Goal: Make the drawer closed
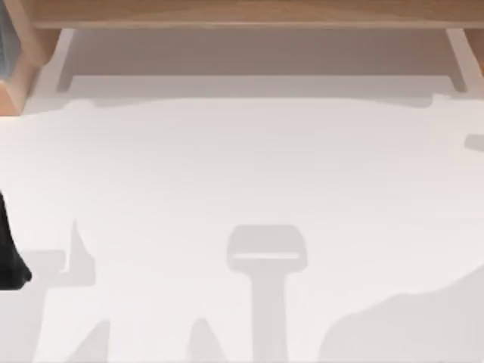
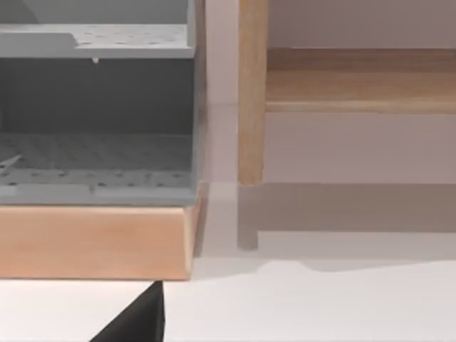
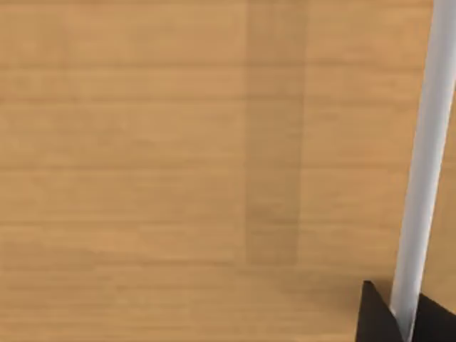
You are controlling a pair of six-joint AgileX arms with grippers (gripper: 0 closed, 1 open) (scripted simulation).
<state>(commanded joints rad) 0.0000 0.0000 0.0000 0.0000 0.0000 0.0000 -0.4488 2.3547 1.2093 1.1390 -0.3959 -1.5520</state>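
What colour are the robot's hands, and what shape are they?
They look black. By the top view's left edge, the left arm is a dark, smooth shape. In the right wrist view, the right hand shows two black, pointed fingertips with a white bar between them. The left wrist view shows a black, pointed tip. No cables or markings show.

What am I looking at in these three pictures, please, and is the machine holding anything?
This is a simulated pair of AgileX robot arms at a white table. The top view looks down from above; the other two come from cameras on the wrists. The left arm sits at the table's left edge, and its camera faces a grey shelf unit on a wooden base. The right gripper is close to a wooden panel, its jaws either side of a white bar, apparently gripping it.
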